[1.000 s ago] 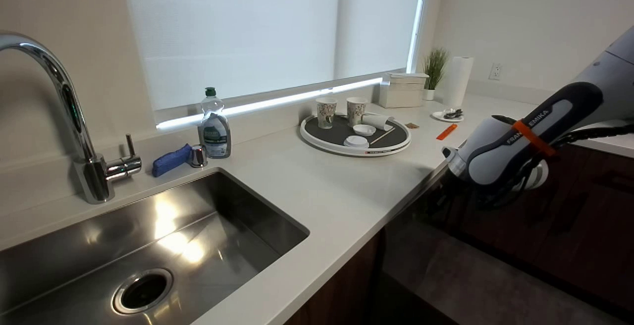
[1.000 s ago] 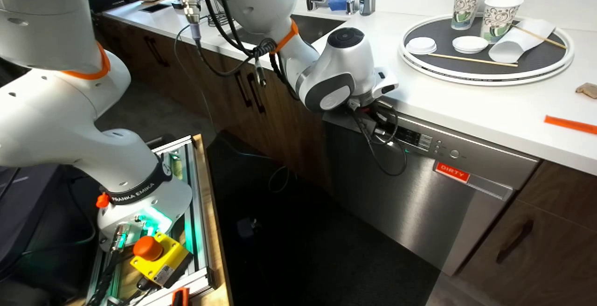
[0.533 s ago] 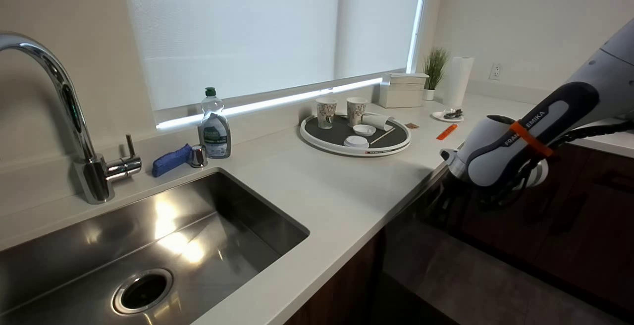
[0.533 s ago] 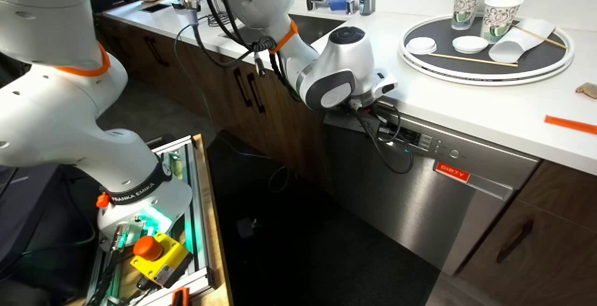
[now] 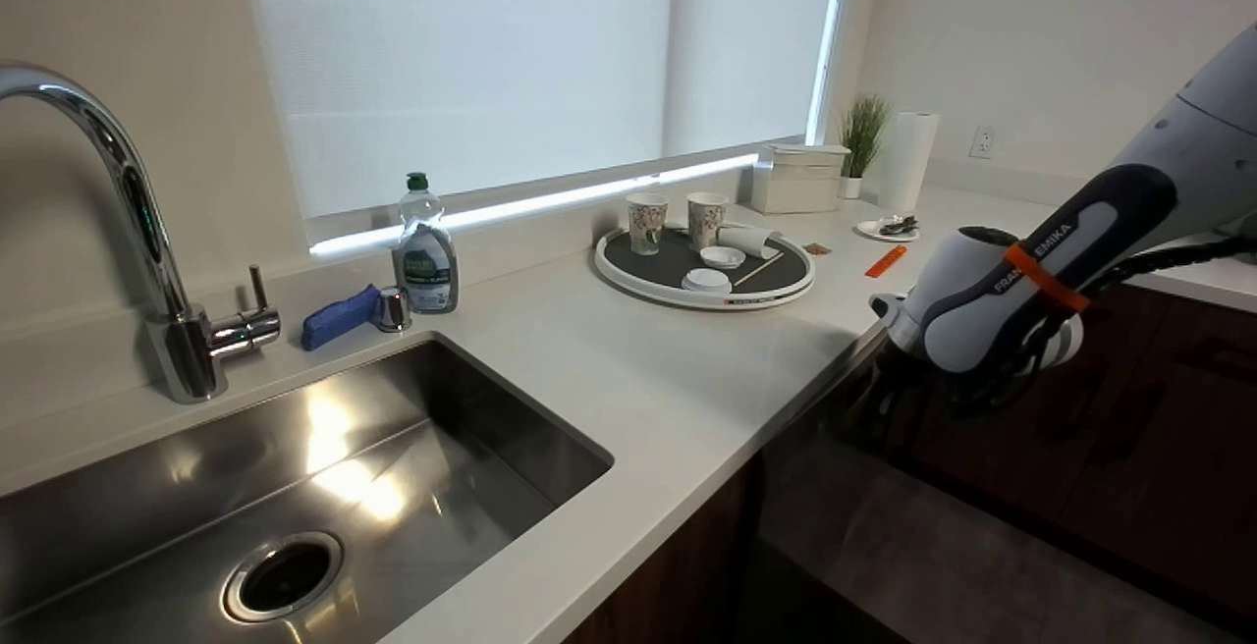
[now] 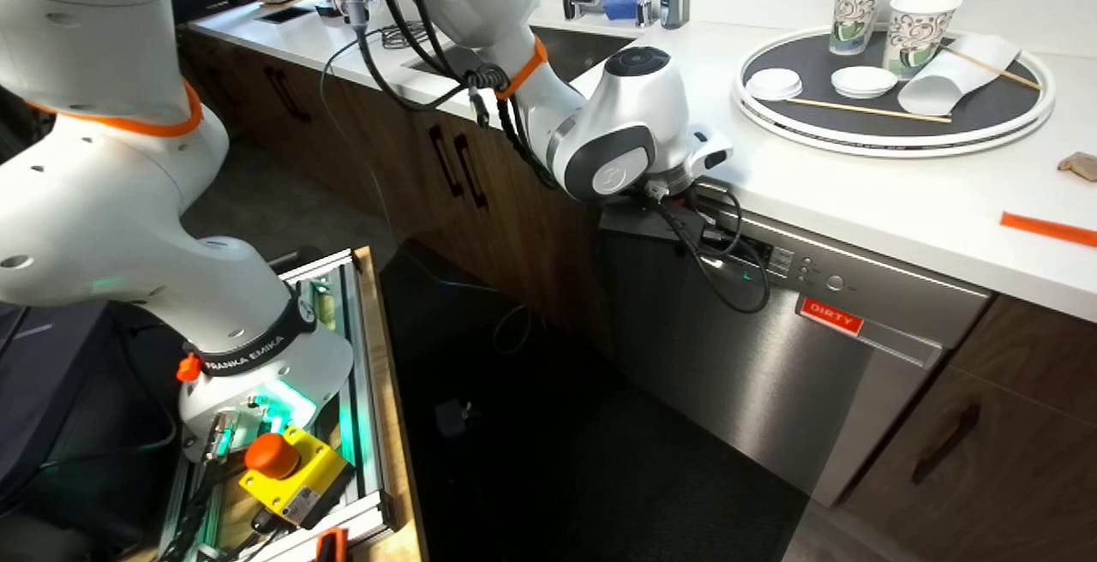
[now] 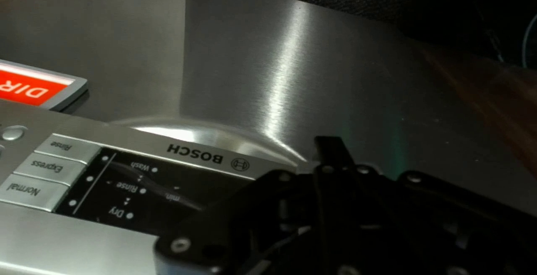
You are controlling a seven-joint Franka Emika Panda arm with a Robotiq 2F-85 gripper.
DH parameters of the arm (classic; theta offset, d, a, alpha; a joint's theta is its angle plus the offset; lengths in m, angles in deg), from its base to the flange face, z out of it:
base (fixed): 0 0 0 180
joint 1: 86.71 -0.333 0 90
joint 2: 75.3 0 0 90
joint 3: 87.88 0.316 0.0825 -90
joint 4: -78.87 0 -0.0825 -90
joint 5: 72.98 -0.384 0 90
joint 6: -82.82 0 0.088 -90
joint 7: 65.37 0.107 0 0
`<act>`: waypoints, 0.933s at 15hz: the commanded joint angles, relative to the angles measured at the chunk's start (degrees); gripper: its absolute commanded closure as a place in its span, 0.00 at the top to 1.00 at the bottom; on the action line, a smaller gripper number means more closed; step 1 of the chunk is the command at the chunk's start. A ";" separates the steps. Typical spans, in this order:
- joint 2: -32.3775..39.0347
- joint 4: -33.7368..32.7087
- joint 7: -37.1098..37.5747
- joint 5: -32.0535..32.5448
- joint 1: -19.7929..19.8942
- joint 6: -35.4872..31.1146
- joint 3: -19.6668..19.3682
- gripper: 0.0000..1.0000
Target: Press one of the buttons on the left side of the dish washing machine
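Holding the pincer (image 7: pixel 333 149) closed, tip to tip, with the dish washing machine (image 6: pixel 763 356) close ahead of the pincer and its Rinse, Express and Normal buttons (image 7: pixel 50 168) apart, to one side of the pincer.

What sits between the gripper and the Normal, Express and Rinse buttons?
The wrist view shows the black display panel, marked Wash, Rinse and Dry, between the gripper and those buttons; the gripper hides part of it.

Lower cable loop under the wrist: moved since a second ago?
Yes. In an exterior view the lower cable loop has shifted slightly right, nearer the red DIRTY sign.
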 commanded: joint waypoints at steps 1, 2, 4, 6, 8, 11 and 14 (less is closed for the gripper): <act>0.10 -0.55 -0.83 -0.61 -1.07 0.47 -0.50 0.00; 0.27 -0.63 -0.95 -1.04 -0.55 0.17 0.10 0.00; 0.33 -0.78 -0.57 -1.15 -0.88 0.00 -0.15 0.00; 0.47 -0.96 -0.38 -1.49 -0.80 -0.02 -0.06 0.00; 0.72 -1.23 -0.16 -1.88 -0.80 -0.01 0.04 0.00; 1.01 -1.42 0.22 -2.66 -0.70 -0.67 0.29 0.00; 1.17 -1.65 0.81 -3.85 -0.48 -1.30 0.64 0.00</act>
